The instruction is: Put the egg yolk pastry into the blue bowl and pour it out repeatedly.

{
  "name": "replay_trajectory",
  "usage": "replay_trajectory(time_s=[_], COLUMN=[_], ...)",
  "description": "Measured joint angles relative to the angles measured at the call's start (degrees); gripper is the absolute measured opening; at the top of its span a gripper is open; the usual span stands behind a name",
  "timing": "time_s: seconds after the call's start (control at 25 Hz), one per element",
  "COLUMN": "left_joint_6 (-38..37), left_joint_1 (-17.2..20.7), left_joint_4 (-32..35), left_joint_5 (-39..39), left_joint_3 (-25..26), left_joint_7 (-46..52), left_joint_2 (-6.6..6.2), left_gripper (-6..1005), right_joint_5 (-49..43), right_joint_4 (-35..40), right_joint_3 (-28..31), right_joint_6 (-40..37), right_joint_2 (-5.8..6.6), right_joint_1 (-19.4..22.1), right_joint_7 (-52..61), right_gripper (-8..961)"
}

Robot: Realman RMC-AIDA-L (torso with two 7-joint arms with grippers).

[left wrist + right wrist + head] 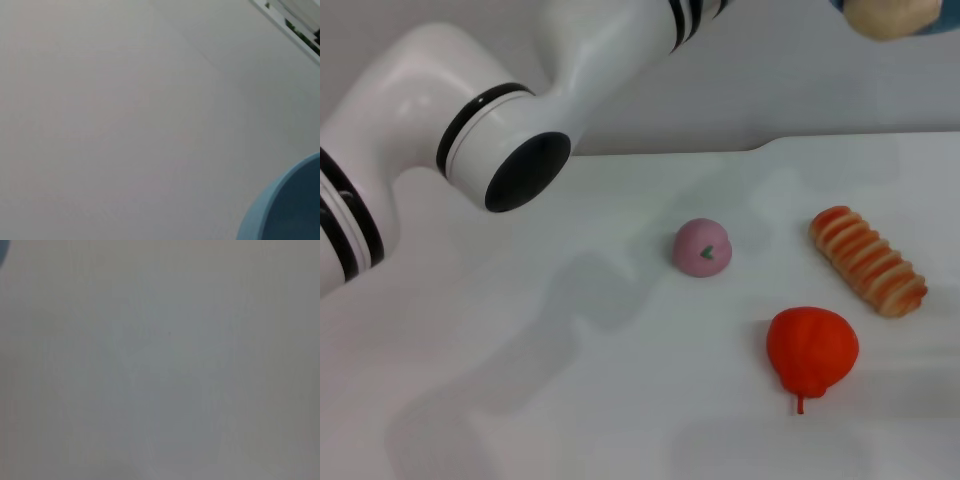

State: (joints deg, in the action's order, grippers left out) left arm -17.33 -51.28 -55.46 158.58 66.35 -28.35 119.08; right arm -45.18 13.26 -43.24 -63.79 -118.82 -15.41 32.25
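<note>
The left arm (520,120) wears glossy white plastic with black bands. The desk (620,400) is smooth, matt white. The blue bowl (290,210) looks like smooth plastic, the egg yolk pastry (890,15) matt, the bread roll (868,260) ridged, the red fruit (812,350) smooth.

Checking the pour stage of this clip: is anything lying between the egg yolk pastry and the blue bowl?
Nothing visible does. The small pale beige egg yolk pastry sits right against the round light-blue plastic bowl at the head view's upper right edge, raised above the white table. Whether it is inside the bowl cannot be told.
</note>
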Motion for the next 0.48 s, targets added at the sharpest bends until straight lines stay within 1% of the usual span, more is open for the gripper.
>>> replay_trajectory(time_s=[0.12,0.28,0.48], left_joint_6=[-0.6,-2.4,-1.2], left_joint_1=[0.1,0.3,-0.4], left_joint_4=[0.2,0.0,-0.2], left_joint_5=[-0.8,-0.9,-0.9], left_joint_3=[-0.7,-3.2,-5.0], left_joint_7=[-0.2,-0.7,-0.7], left_joint_2=[0.0,0.0,0.01], left_gripper=[0,-1,-1], right_joint_5=[0.0,0.0,0.0], right_joint_4=[-0.1,-0.1,-0.1], right_joint_3=[0.0,0.0,0.0], right_joint_6=[0.2,0.3,0.4], right_joint_2=[0.0,0.06,0.09], right_joint_1=[-0.4,-0.9,-1.3], right_joint_7=[0.0,0.0,0.0], right_gripper=[504,503,502])
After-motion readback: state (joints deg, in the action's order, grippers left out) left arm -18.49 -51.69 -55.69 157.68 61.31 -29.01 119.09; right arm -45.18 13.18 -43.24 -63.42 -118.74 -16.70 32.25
